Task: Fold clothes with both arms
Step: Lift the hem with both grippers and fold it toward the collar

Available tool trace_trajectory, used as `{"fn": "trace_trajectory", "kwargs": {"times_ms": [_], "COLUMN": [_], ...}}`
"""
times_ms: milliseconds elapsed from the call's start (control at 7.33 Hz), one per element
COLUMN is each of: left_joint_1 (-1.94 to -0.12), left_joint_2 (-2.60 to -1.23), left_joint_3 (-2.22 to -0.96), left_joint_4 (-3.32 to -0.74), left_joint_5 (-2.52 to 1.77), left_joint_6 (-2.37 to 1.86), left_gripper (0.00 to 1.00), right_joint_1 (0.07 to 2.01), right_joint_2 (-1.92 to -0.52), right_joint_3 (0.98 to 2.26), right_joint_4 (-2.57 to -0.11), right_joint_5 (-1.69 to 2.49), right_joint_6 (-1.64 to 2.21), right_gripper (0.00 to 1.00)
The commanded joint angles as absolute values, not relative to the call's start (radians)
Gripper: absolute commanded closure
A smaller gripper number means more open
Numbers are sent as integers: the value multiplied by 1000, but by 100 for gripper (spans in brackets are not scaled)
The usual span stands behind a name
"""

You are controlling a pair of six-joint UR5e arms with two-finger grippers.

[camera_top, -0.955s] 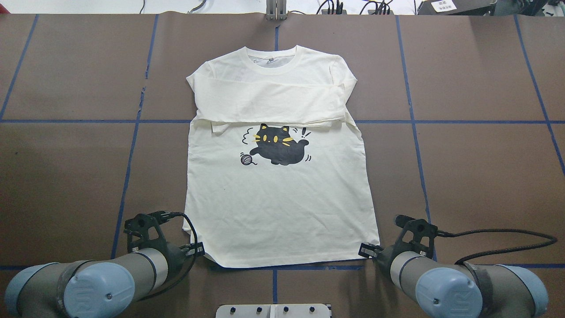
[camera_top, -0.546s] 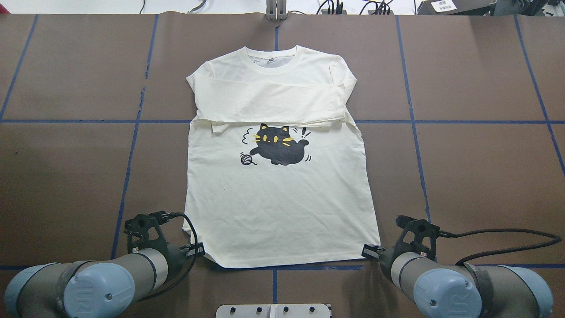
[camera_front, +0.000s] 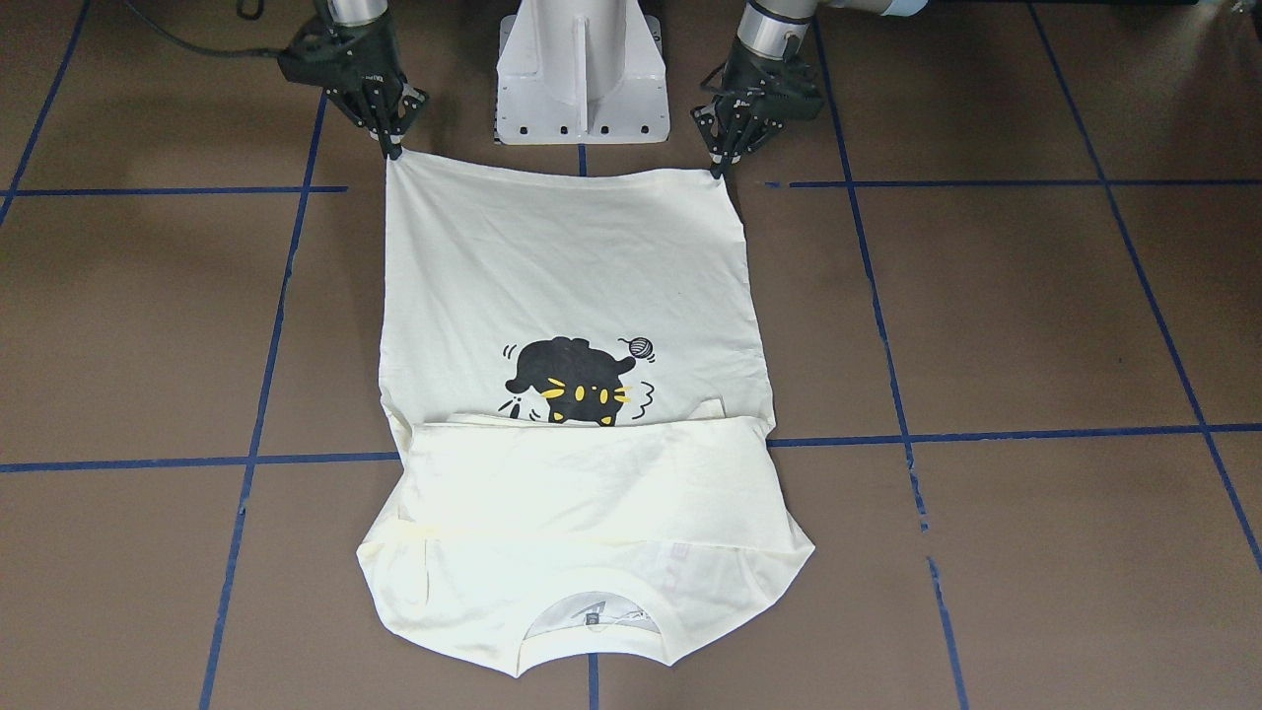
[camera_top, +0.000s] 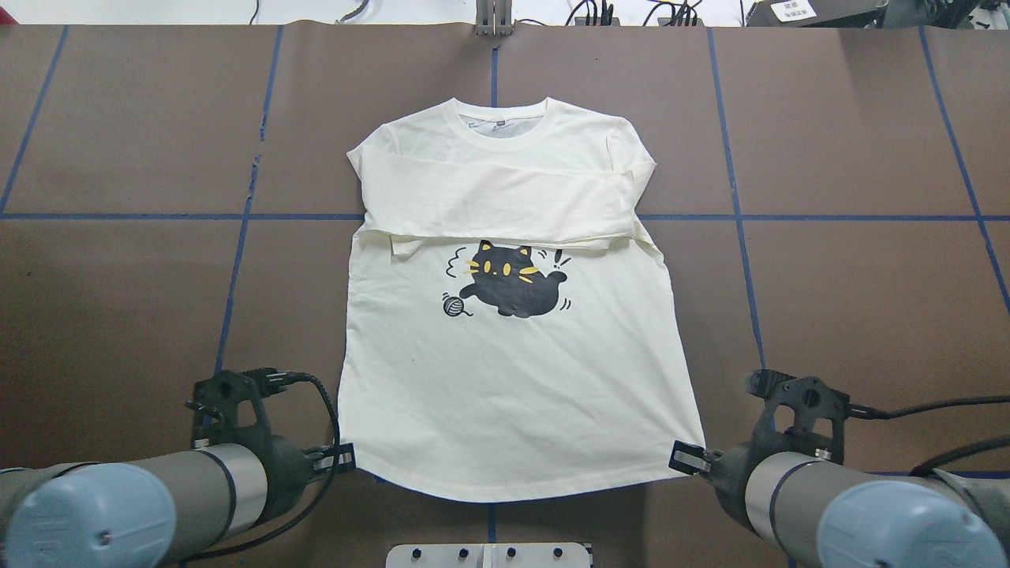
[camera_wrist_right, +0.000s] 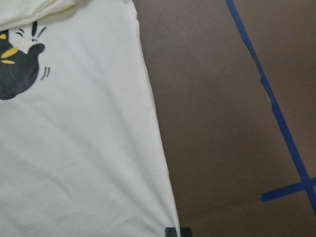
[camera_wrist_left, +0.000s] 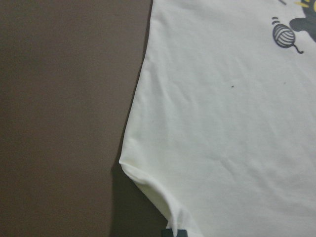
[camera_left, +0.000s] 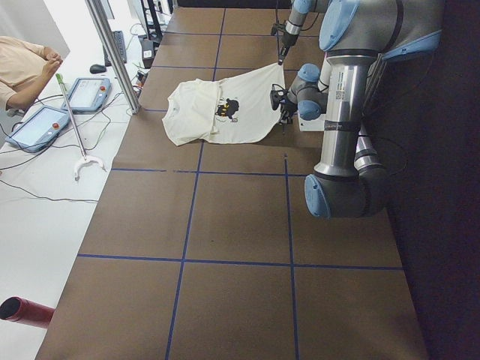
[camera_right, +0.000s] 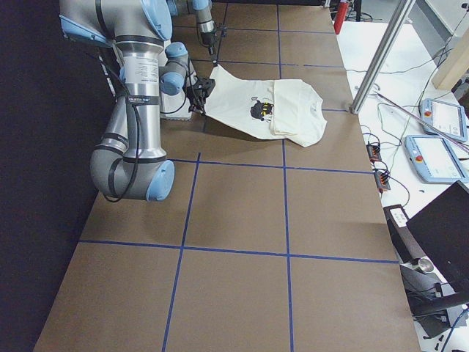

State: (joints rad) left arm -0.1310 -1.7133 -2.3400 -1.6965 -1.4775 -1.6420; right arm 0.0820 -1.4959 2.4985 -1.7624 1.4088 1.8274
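A cream-white long-sleeved shirt [camera_top: 513, 379] lies face up at the middle of the brown surface [camera_top: 868, 315], its collar [camera_top: 505, 126] at the far end and its hem toward the robot. Both sleeves [camera_top: 505, 201] are folded across the chest in a flat band, just above the black cat print [camera_top: 513, 280] with its yellow whiskers and small yarn ball [camera_top: 453, 305].

The left pincer [camera_top: 345, 457] is closed on the hem's left corner, and the right pincer [camera_top: 680, 457] is closed on the hem's right corner. The fabric is stretched fairly smooth between them. In the side views the held hem stands a little off the surface, while the collar end rests flat. Each wrist camera shows a side edge of the shirt running down to a black fingertip at the frame's bottom.

The left arm [camera_top: 158, 497] and right arm [camera_top: 828, 505] reach in low from the near edge, black cables looping beside them. Blue tape lines [camera_top: 118, 215] divide the surface into large squares, and one passes under the shirt at the level of the folded sleeves. The white pedestal base [camera_front: 582, 89] stands between the two arms, just near of the hem.
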Motion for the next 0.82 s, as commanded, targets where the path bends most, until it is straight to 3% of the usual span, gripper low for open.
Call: {"fn": "trace_trajectory", "kwargs": {"times_ms": [0, 273, 682], "left_joint_1": [-133, -234, -489], "left_joint_2": [-1720, -1745, -1975], "left_joint_3": [-2680, -2689, -2388], "left_joint_4": [-1408, -1371, -1371], "left_joint_5": [-1584, -1672, -1684], "left_joint_6": [-1643, -1594, -1351], "left_gripper": [100, 100, 100], "right_joint_1": [74, 222, 398], "right_joint_2": [-1325, -1212, -1164], "right_joint_3": [2725, 2715, 2610], "right_joint_4": [-2109, -2206, -2191], "right_joint_5": [1466, 1578, 1603], "right_joint_6": [1827, 1777, 1648], "right_gripper": [100, 100, 100]}}
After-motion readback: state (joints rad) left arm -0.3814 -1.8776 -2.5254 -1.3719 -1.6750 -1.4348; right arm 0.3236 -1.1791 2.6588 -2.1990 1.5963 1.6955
